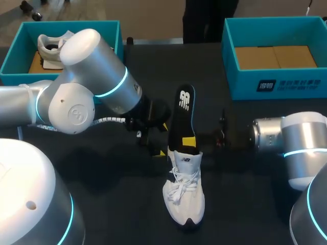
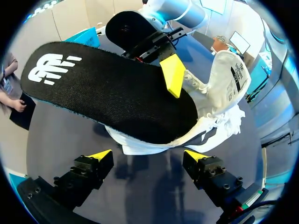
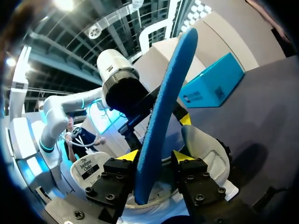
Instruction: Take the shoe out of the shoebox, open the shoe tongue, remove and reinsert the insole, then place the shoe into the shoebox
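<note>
The table (image 1: 255, 204) is dark, almost black, with a matte top. At its far side stand two teal boxes. The left box (image 1: 15, 51) holds a second shoe (image 1: 51, 48), pale and lying on a cardboard floor. The right box (image 1: 245, 84) shows only its brown cardboard floor. Near the middle of the table, well apart from both boxes, the shoe (image 1: 185, 199) sits on its sole with its toe toward the robot. It is white with a dark patch at the toe, its white laces lie loose in a tangle, and its tongue is pulled up and forward so the mouth gapes. The insole (image 1: 183, 115) is black on top with a white logo near the heel end and blue underneath. Its front end is tucked into the shoe, while the rest slants up and out past the heel toward the far side of the table. The right pincer (image 3: 155, 158) comes in from the right and grips the insole just above the shoe's opening, with one yellow tip flat on the black top face and the other against the blue underside. The left pincer (image 2: 148, 156) is spread wide and holds nothing. It sits just beside the shoe's heel on the left. In its own wrist view the shoe and insole lie ahead of its fingers, not between them.
</note>
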`<state>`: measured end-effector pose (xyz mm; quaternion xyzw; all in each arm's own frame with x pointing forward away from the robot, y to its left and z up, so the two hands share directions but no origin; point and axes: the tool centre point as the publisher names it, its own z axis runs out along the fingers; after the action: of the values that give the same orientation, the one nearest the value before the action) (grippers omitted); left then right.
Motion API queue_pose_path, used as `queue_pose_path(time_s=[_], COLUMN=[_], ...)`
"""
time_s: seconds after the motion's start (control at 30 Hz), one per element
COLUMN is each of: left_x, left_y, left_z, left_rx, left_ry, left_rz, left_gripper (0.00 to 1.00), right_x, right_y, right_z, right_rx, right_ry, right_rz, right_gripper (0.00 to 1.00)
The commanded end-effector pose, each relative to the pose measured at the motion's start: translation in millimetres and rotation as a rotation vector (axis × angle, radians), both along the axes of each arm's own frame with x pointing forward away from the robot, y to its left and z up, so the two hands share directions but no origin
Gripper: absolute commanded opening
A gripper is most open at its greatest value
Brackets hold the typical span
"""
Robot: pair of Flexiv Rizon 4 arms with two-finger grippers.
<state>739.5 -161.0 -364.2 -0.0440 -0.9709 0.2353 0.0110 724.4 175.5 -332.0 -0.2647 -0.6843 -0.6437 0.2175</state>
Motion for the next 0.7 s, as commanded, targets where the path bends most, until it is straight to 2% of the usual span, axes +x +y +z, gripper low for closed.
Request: queue_pose_path(time_s=[0.03,0.43,0.7], left_x=[0.0,0.0,0.0], left_y=[-0.2,-0.2,-0.2], left_z=[-1.3,-1.3,-1.3], left_rx=[-0.002,-0.002,-0.002], left_ry=[0.0,0.0,0.0], left_rz=[-0.001,-0.001,-0.001], left_gripper=[1.0,1.0,1.0], right_x=[1.5,9.2,17.2], right_y=[1.3,5.7,7.9], right_z=[2.7,9.3,11.5], right_rx=[-0.012,-0.036,-0.05], right_ry=[0.005,0.01,0.022], right_rz=[-0.011,0.0,-0.024], right_gripper=[0.44,0.44,0.39])
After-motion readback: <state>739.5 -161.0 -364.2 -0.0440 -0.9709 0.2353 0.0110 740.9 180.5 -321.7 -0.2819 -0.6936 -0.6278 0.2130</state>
